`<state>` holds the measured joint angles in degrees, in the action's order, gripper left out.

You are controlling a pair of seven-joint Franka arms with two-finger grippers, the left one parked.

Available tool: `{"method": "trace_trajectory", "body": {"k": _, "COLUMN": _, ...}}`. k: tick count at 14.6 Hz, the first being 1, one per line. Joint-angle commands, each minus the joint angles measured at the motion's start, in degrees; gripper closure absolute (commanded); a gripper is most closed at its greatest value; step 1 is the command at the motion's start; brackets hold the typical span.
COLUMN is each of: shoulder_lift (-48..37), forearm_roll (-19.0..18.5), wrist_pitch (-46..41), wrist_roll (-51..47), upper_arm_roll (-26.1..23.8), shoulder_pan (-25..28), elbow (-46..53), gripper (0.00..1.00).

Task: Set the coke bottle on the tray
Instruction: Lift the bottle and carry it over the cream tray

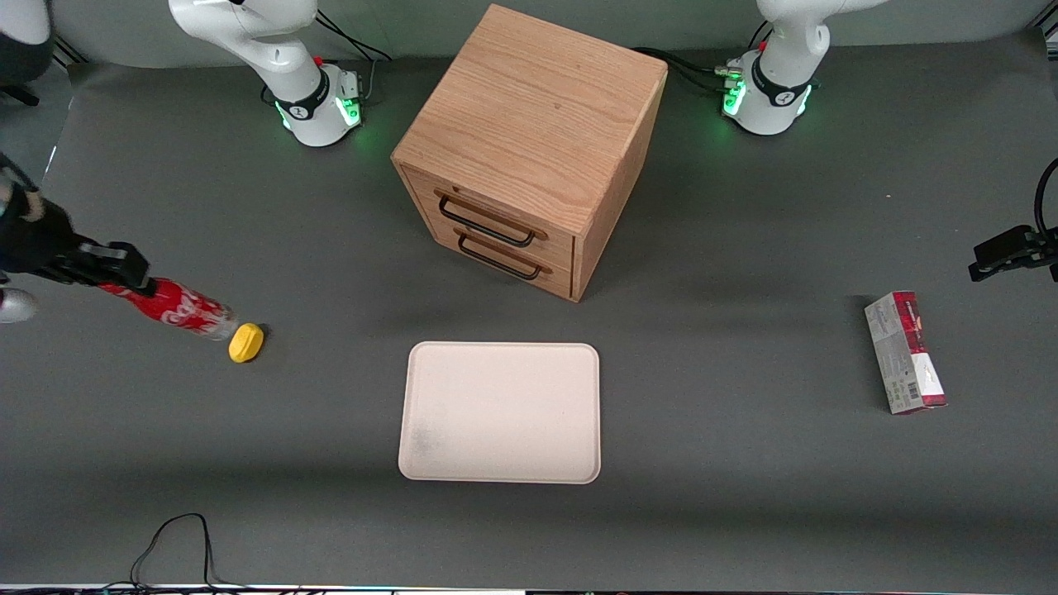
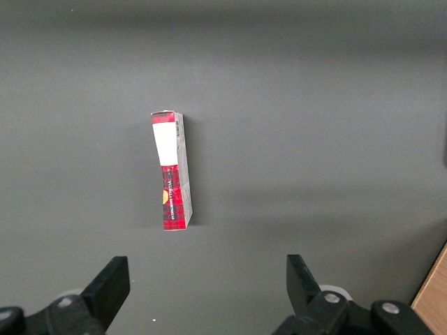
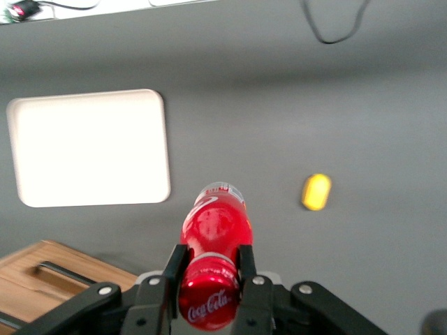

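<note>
The hand (image 3: 209, 279) grips the coke bottle (image 3: 213, 234) near its cap; tilted, it could slip before reaching the tray (image 1: 500, 411), well apart.

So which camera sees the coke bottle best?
The right wrist view: the coke bottle shows close up in the lower middle, clamped in the gripper. The front view shows it small and tilted at the working arm's end, beside a yellow object. The left wrist view misses it.
</note>
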<state>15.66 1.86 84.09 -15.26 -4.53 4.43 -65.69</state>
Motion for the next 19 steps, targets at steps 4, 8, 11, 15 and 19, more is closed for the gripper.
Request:
{"method": "trace_trajectory", "body": {"k": 4, "shoulder_lift": 13.76, "forearm_roll": -12.12, "wrist_pitch": 8.61, "wrist_roll": -20.14, "upper_arm_roll": -18.91, "shoulder_pan": 0.58, "elbow": 6.98, "gripper": 1.00}}
{"method": "trace_trajectory", "body": {"k": 8, "shoulder_lift": 22.20, "forearm_roll": -17.42, "wrist_pitch": 18.98, "wrist_roll": -24.03, "upper_arm_roll": -20.35, "shoulder_pan": 3.83, "elbow": 5.23, "gripper": 1.00}}
{"method": "trace_trajectory", "body": {"k": 11, "shoulder_lift": 25.99, "forearm_roll": -22.14, "wrist_pitch": 24.87, "wrist_roll": -23.94, "upper_arm_roll": -20.35, "shoulder_pan": 4.36, "elbow": 1.46, "gripper": 1.00}}
{"method": "trace_trajectory", "body": {"k": 15, "shoulder_lift": 28.28, "forearm_roll": -23.05, "wrist_pitch": 33.40, "wrist_roll": -23.42, "upper_arm_roll": -19.82, "shoulder_pan": 4.10, "elbow": -3.21, "gripper": 1.00}}
{"method": "trace_trajectory", "body": {"k": 19, "shoulder_lift": 29.25, "forearm_roll": -24.97, "wrist_pitch": 35.26, "wrist_roll": -22.28, "upper_arm_roll": -19.47, "shoulder_pan": 3.66, "elbow": -4.97, "gripper": 1.00}}
